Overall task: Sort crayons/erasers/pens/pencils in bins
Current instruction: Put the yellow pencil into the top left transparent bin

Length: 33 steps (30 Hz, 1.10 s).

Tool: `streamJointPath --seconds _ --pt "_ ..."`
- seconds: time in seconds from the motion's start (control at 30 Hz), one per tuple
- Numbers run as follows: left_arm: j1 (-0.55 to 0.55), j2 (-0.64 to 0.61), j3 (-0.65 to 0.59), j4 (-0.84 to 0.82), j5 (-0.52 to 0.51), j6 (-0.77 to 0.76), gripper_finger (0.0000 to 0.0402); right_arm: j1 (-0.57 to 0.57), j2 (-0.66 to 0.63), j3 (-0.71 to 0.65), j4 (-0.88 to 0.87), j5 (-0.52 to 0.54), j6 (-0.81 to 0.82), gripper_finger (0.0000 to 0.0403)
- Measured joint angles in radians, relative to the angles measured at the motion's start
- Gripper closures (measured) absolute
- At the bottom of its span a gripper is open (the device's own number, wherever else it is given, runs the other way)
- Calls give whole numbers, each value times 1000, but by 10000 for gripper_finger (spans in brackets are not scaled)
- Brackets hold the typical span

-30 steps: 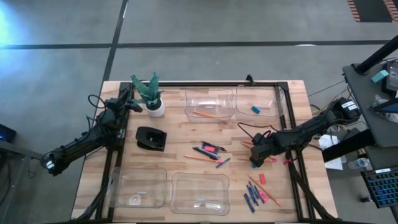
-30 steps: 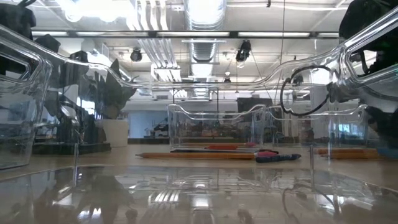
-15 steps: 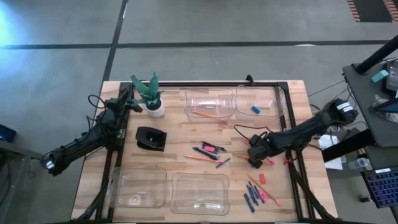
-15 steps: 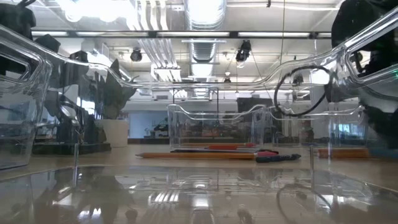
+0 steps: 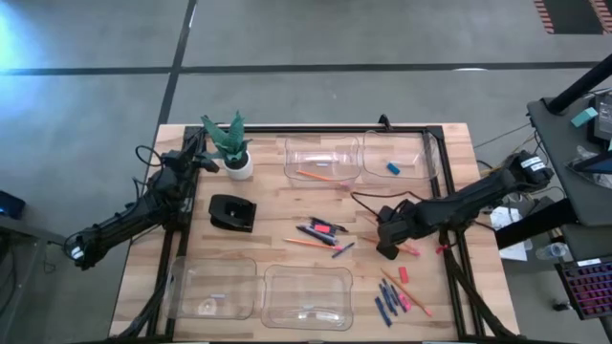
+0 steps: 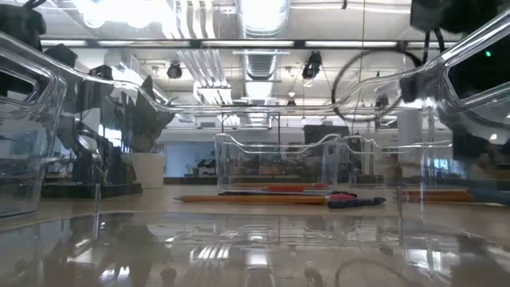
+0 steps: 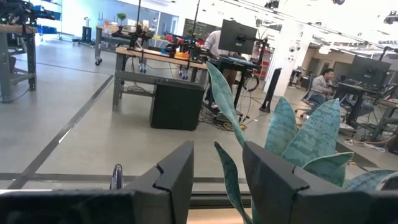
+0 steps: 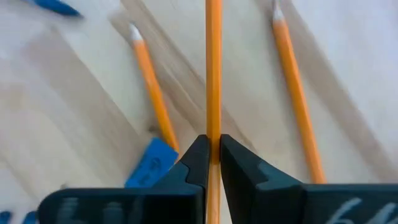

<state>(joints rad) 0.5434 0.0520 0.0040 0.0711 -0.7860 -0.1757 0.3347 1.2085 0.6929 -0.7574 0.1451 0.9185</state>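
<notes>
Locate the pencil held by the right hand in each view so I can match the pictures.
High view: the held pencil shows only as an orange sliver beside the right hand, right of table centre.
Low view: not identifiable.
Left wrist view: not in it.
Right wrist view: runs up the middle, pinched between the fingers.
Shared landmark: the loose pencils lying on the wood.

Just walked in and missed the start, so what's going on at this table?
The robot is sorting stationery into clear bins. Its right gripper has closed on an orange pencil at the right side of the table, with more pencils, pens and crayons loose nearby. One pencil and a blue eraser already lie in the far bins. The left gripper waits by the potted plant.
</notes>
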Motion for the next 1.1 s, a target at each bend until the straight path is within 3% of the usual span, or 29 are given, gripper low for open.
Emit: streamJointPath --seconds 0.1,0.3,0.47,0.63,0.8,1.1 --pt "0 0 0 0 0 0 277 0 -23 44 4 71 -82 380" --pt "0 0 0 0 0 0 277 -15 -28 129 88 323 -292 380" --pt "0 0 0 0 0 0 277 -72 -28 146 335 485 -542 380" --pt "0 0 0 0 0 0 277 -187 -5 146 636 482 -797 380" --pt "0 0 0 0 0 0 277 -338 53 147 846 452 -935 381" --pt "0 0 0 0 0 0 277 -580 231 193 948 216 -993 381"
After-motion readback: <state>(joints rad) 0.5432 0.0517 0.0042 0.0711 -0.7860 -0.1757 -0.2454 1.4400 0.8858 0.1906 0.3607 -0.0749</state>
